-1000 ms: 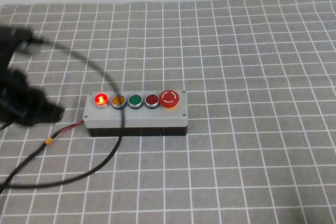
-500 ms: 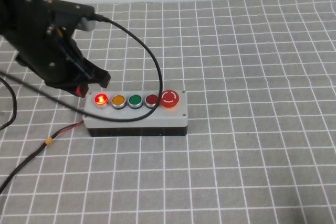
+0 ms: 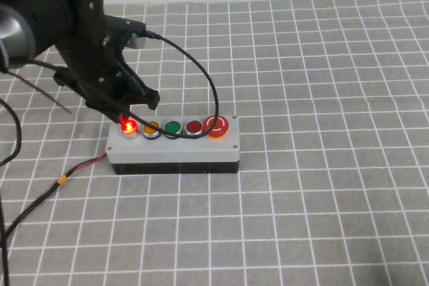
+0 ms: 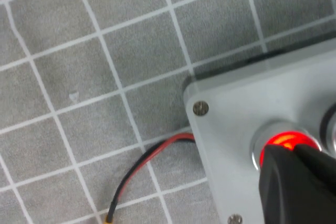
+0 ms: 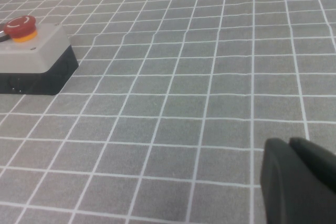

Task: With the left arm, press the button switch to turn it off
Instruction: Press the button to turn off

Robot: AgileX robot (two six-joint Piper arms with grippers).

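The button switch glows bright red at the left end of the row on the grey button box, which sits on the grid-patterned surface. The left hand hangs directly over it, fingers drawn together into a single tip; in the left wrist view that tip overlaps the lit button's near edge, though whether it is touching cannot be told.

Since the lamp is lit, the switch reads as on, so the press itself looks not yet done. What seems to remain is a short push down, then a lift away.

Beside the target, in order, come an orange button, a green button, a darker red button and a large mushroom button. The orange one is just beside the target, so a tip drifting sideways could catch it. The arm's black cable loops down across the box top near the far buttons. A thin red-and-black wire trails off the box's left end.

The right hand, fingers together, is parked low over bare surface well away from the box.
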